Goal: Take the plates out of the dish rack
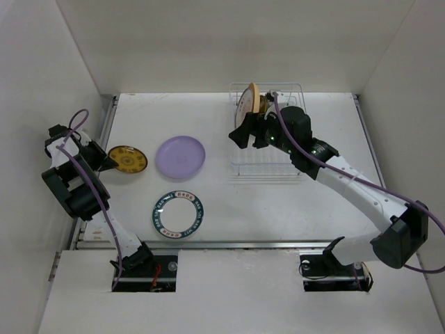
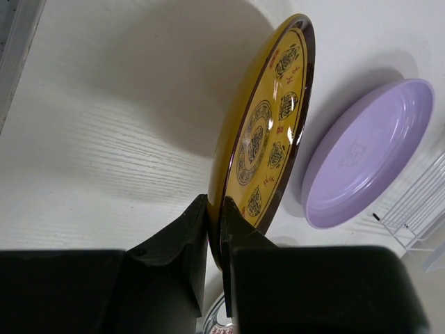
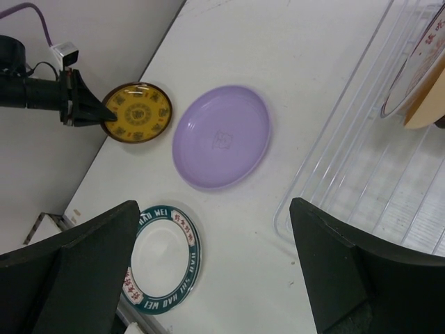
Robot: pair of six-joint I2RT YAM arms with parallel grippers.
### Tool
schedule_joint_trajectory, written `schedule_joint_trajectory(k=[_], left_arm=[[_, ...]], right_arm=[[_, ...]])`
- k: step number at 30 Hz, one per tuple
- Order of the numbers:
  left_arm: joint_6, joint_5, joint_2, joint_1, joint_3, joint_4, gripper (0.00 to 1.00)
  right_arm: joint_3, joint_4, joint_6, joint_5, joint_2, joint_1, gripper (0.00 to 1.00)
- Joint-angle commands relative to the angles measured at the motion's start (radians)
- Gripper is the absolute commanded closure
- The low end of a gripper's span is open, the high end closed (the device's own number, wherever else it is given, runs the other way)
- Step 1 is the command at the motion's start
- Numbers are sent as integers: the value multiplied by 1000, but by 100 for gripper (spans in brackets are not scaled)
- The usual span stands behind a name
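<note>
From above, left claw pinches the yellow plate by its rim, tilted and held up at the bench's left; plates stand in the rack; left wrist: pulling away while clamped would drag it; right wrist: right claw gapes; a careless reach could topple those.

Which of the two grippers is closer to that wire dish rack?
Right. The right gripper hangs over the dish rack; the left gripper is far to its left, clamped on the yellow plate.
</note>
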Motion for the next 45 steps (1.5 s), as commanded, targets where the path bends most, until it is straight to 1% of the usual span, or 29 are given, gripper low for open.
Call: schedule_joint_trajectory(k=[1, 3, 4, 5, 6, 9, 10, 11, 13, 14, 15, 16, 18, 19, 21, 22, 24, 25, 27, 28, 30, 31, 32, 34, 38, 39, 41, 43, 45], left_arm=[[-3, -16, -4, 4, -17, 27, 100], [-3, -5, 18, 4, -17, 27, 100], [10, 8, 44, 4, 3, -8, 100], [26, 19, 59, 4, 14, -23, 97], [26, 28, 76, 4, 26, -41, 90], [55, 53, 127, 4, 74, -106, 78], [55, 53, 136, 4, 86, -106, 71], [55, 53, 136, 4, 86, -117, 68], [55, 42, 136, 4, 86, -117, 65], [55, 42, 136, 4, 86, -117, 63], [55, 33, 136, 4, 86, -117, 61], [55, 33, 136, 4, 86, -117, 59], [64, 33, 127, -7, 86, -117, 56], [73, 21, 115, -7, 86, -117, 53], [73, 7, 86, -7, 86, -117, 50], [83, -7, 73, -16, 86, -117, 50], [92, -7, 26, -16, 86, -117, 45], [92, -19, 9, -16, 86, -117, 44], [103, -45, -29, -16, 86, -117, 43], [115, -56, -68, -28, 86, -117, 43], [144, -88, -105, -39, 75, -117, 42], [153, -97, -140, -39, 56, -117, 42], [153, -97, -157, -48, 46, -117, 42], [153, -97, -184, -48, 37, -105, 41], [153, -108, -230, -48, 23, -105, 41], [153, -96, -244, -48, 23, -105, 40], [162, -85, -257, -48, 32, -114, 40], [162, -76, -269, -48, 32, -123, 40], [173, -65, -290, -48, 32, -123, 40]], right_arm=[[-4, 29, 9, 19, -14, -8, 5], [-15, 29, 18, 19, -14, -8, 5], [-24, 29, 18, 19, -14, -8, 5], [-24, 29, 18, 19, -14, -8, 5], [-24, 29, 18, 19, -14, -8, 5], [-24, 19, 18, 43, -14, -8, 5], [-24, 19, 18, 54, -23, -8, 5], [-24, 19, 27, 63, -23, -8, 5], [-15, -2, 49, 118, -23, -8, 5], [-4, -22, 72, 188, -23, -8, 5], [11, -49, 84, 189, -23, -8, 5], [55, -82, 95, 280, -7, -8, 5], [109, -200, 125, 380, 32, -22, 5], [135, -233, 126, 461, 47, -54, 5], [204, -309, 138, 522, 92, -88, 5], [226, -324, 138, 545, 108, -106, 7], [288, -344, 138, 603, 163, -158, 10], [310, -353, 138, 614, 185, -177, 17], [377, -353, 127, 614, 266, -227, 22], [402, -353, 95, 614, 299, -238, 27], [486, -353, 54, 614, 369, -257, 30], [514, -353, 32, 605, 441, -257, 31], [540, -353, -18, 605, 476, -257, 32], [615, -344, -48, 591, 573, -257, 34], [706, -353, -48, 612, 690, -266, 40], [718, -353, -16, 628, 707, -266, 44], [730, -353, 18, 689, 731, -266, 48], [730, -341, 43, 703, 745, -266, 49], [730, -303, 43, 671, 756, -266, 49]])
